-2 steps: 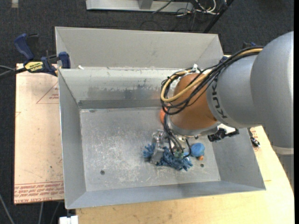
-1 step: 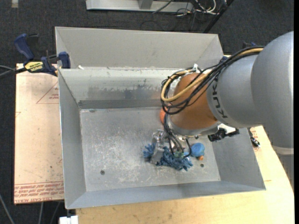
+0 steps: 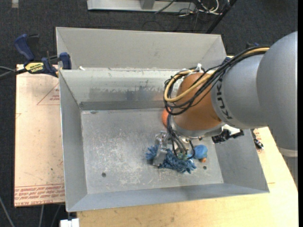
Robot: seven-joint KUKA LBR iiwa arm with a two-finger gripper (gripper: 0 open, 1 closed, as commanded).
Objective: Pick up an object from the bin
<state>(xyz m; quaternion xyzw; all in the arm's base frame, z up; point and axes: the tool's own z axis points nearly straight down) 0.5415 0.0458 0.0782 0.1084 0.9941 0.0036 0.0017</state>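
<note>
Near wall of the bin [image 3: 165,195]: sloped grey metal. The floor past it is scuffed.

Right of middle on the floor lies a dark-blue frayed bundle [image 3: 179,164]. It is stringy, either cloth or rope; I cannot tell which. Just beside its right end is a light-blue rounded piece [image 3: 201,151], with a small orange bit [image 3: 204,160] near that.

The gripper [image 3: 164,150] sits low over the left end of the bundle, touching it or nearly so. I cannot tell whether the jaws are apart or together, as the wrist overhangs them. I see nothing clearly pinched between them.

Above and behind are the orange wrist cover [image 3: 194,110], the looped cables [image 3: 171,86] and the grey arm [image 3: 265,89] reaching in from the right.

My read is that the step in hand is getting a hold on the blue bundle.

- The bundle looks limp, so the bite should take the thick middle. A single loose strand would likely slip out.
- Go down close to the floor before closing, and close fully.
- Lift straight up, since trailing threads may snag the light-blue piece and drag it along.
- Check that the bundle hangs free before moving off toward the far wall.
</note>
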